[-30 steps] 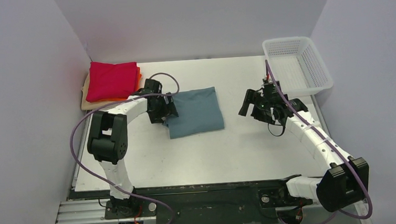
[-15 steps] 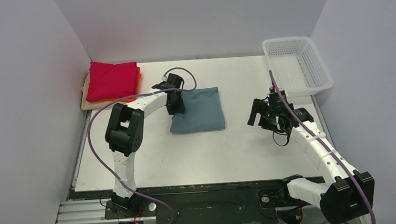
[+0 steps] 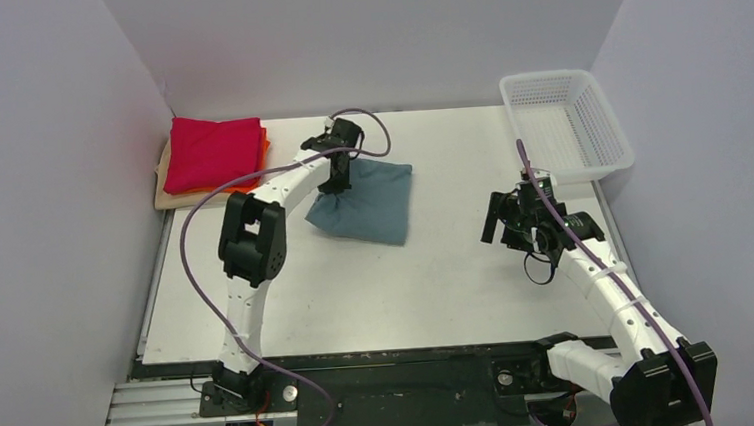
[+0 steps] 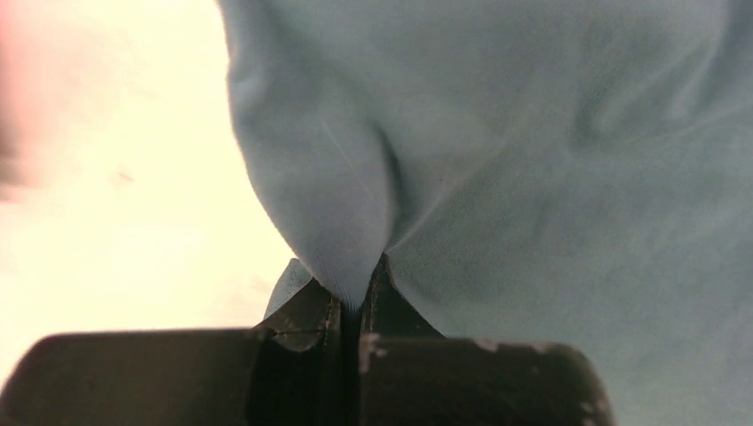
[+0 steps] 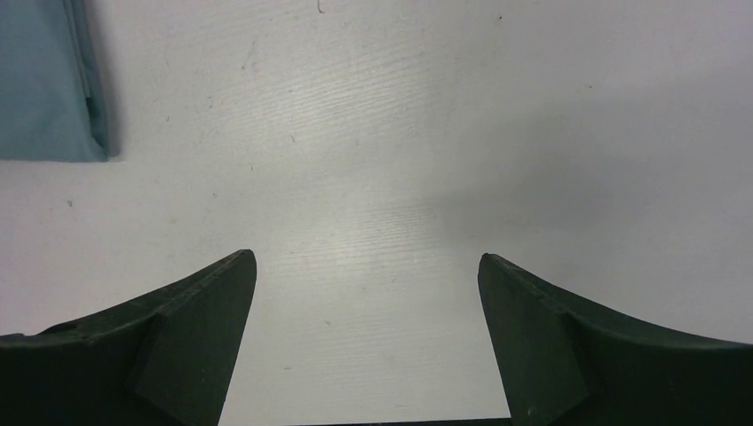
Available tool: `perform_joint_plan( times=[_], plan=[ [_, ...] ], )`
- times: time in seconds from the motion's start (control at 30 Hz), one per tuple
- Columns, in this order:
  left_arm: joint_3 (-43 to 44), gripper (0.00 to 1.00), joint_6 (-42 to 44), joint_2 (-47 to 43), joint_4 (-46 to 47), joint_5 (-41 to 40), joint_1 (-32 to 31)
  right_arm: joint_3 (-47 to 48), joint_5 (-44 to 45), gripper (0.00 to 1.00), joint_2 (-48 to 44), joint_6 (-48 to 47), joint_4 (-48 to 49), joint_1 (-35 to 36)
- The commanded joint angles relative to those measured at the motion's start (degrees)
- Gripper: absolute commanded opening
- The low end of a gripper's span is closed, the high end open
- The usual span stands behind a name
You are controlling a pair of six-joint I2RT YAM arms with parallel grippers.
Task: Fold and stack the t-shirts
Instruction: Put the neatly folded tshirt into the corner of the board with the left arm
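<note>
The folded teal-blue t-shirt (image 3: 364,204) lies skewed on the table middle, the middle of its left edge raised. My left gripper (image 3: 337,176) is shut on that edge; in the left wrist view a pinched fold of the teal-blue t-shirt (image 4: 533,160) runs down between the closed fingers of the left gripper (image 4: 355,297). A stack of folded t-shirts sits at the back left: crimson-red (image 3: 213,151) on top, orange (image 3: 264,147) under it, beige (image 3: 166,191) at the bottom. My right gripper (image 3: 507,216) hovers open over bare table to the right, empty (image 5: 366,266); the teal-blue t-shirt's edge (image 5: 44,80) shows at far left.
A white mesh basket (image 3: 567,124) stands at the back right corner. Grey walls close in the left, back and right sides. The left arm's purple cable (image 3: 190,246) loops over the table's left part.
My left gripper closed on the middle of the teal-blue t-shirt's left edge and lifted it toward the back, rotating the shirt. The right arm drew back to the right, still open.
</note>
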Motion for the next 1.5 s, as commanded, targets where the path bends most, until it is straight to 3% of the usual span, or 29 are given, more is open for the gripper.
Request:
perform_joint_plan(
  times=[0.0,0.27,0.4,0.63,0.8,0.93,1.23,1.47],
  plan=[
    [6.71,0.00,15.36,-4.44,0.13,-9.82,3.35,-1.28,2.91,0.90,-1.58,-1.45,-0.43,-0.48],
    [17.10,0.00,26.19,-6.19,-2.94,-5.43,13.09,-0.90,3.45,0.90,-0.16,-1.82,-0.60,-0.45],
    [19.58,0.00,32.27,-6.56,-1.84,-6.81,15.64,-0.59,2.20,0.90,1.19,-1.99,-1.01,-0.46],
    [30.22,0.00,36.59,-2.71,-2.23,-0.89,20.21,1.11,3.56,0.90,4.85,-2.29,-1.79,-0.47],
    [32.94,0.00,41.47,-2.02,-1.23,1.06,21.69,1.39,4.50,0.90,6.81,-2.52,-2.54,-0.45],
    [36.00,0.00,41.60,-2.61,-0.98,2.86,22.86,1.63,4.75,0.90,7.93,-2.50,-2.63,-0.41],
    [34.26,0.00,39.46,-4.96,-1.09,8.95,27.40,1.74,4.99,0.90,8.93,-2.43,-2.90,-0.44],
    [34.43,0.00,38.16,-1.66,-1.00,18.75,35.98,2.22,5.47,0.90,10.71,-1.39,-3.85,-0.39]
  ],
)
